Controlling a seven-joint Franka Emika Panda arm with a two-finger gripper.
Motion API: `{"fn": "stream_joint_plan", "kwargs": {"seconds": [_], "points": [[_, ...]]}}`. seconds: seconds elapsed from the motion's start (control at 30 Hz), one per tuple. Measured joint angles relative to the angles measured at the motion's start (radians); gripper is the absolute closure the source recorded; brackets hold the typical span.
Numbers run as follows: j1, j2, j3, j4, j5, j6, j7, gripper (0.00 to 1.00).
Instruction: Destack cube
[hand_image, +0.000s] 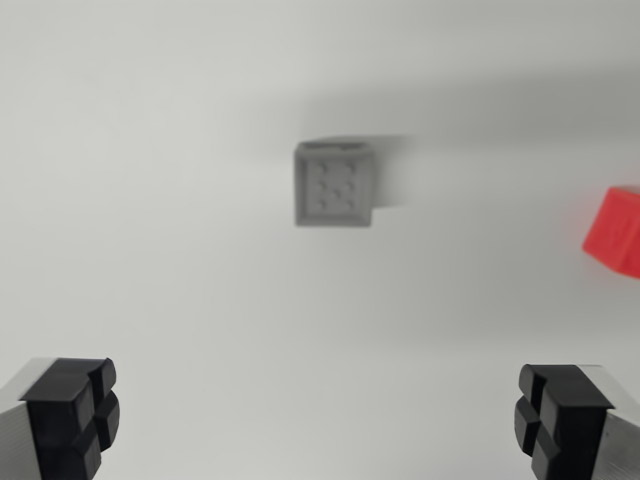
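Nearest you in the wrist view, the claw (320, 420) hangs with its fingers (70, 415) spread wide apart, holding nothing. At twelve o'clock on the white table (150, 250) sits the grey cube (335, 186), blurred; a red cube (615, 230) lies at three o'clock, well apart. Both look light and rigid; take either by two opposite flat sides.

Single wrist view, looking straight down at white tabletop (150, 200), jaws framing bottom corners.

Lying on a plain white table (180, 250): a grey cube (335, 186) near the middle, a red cube (614, 230) well apart at the wrist view's right edge.
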Motion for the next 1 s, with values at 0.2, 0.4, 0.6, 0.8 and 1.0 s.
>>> {"fn": "stream_joint_plan", "kwargs": {"seconds": [0.2,0.4,0.6,0.8,1.0], "points": [[0.0,-0.007,0.0,0.01,0.0,-0.016,0.0,0.0],[0.0,-0.007,0.0,0.012,0.0,-0.019,0.0,0.0],[0.0,-0.007,0.0,0.012,0.0,-0.019,0.0,0.0],[0.0,-0.007,0.0,0.012,0.0,-0.019,0.0,0.0],[0.0,-0.007,0.0,0.012,0.0,-0.019,0.0,0.0]]}}
